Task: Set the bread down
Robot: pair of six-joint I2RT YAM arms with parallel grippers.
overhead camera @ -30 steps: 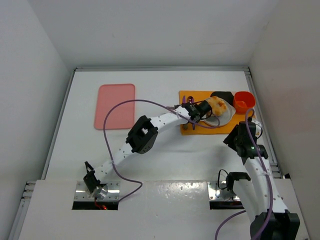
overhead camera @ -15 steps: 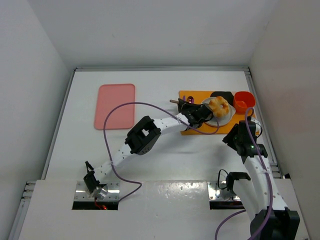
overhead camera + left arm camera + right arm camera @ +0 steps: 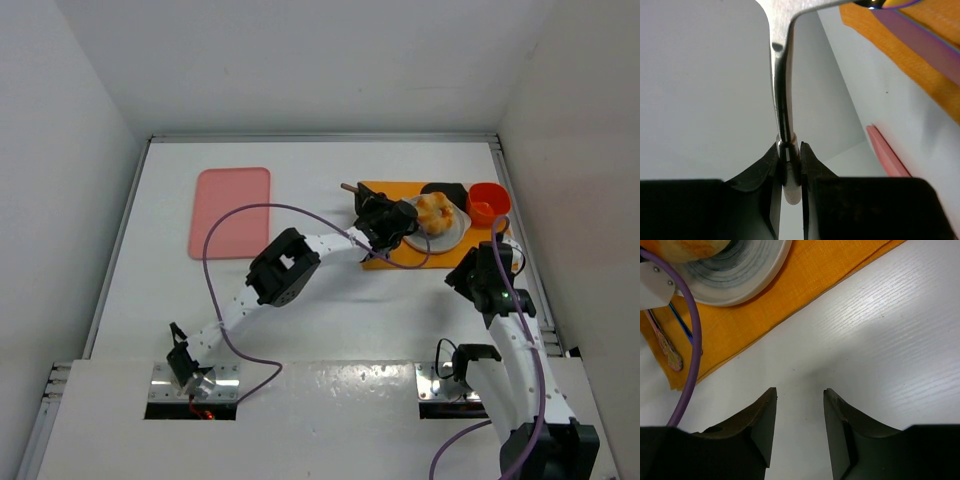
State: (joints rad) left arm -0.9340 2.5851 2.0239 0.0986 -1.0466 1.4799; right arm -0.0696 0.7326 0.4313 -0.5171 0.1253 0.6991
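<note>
The bread [image 3: 435, 210], a round golden bun, sits on the white plate [image 3: 455, 232] on the orange mat [image 3: 385, 255]. My left gripper [image 3: 385, 215] hovers just left of the plate, shut on the thin metal handle of a utensil [image 3: 782, 100] that widens into a flat blade at the top; the left gripper [image 3: 789, 145] clamps it near its rounded end. My right gripper [image 3: 799, 392] stands open with nothing between its fingers, over bare table just off the mat's near edge. The right wrist view shows the bread [image 3: 690, 250] and the plate [image 3: 747, 277] at upper left.
A red cup [image 3: 488, 203] and a black object [image 3: 445, 190] stand at the mat's far right. A pink board [image 3: 230, 212] lies at the left. Iridescent cutlery [image 3: 670, 352] lies on the mat's left part. A purple cable [image 3: 260, 215] loops over the left arm.
My left gripper has risen, with the utensil still in it. The bread now rests uncovered on the plate. The right arm has not moved.
</note>
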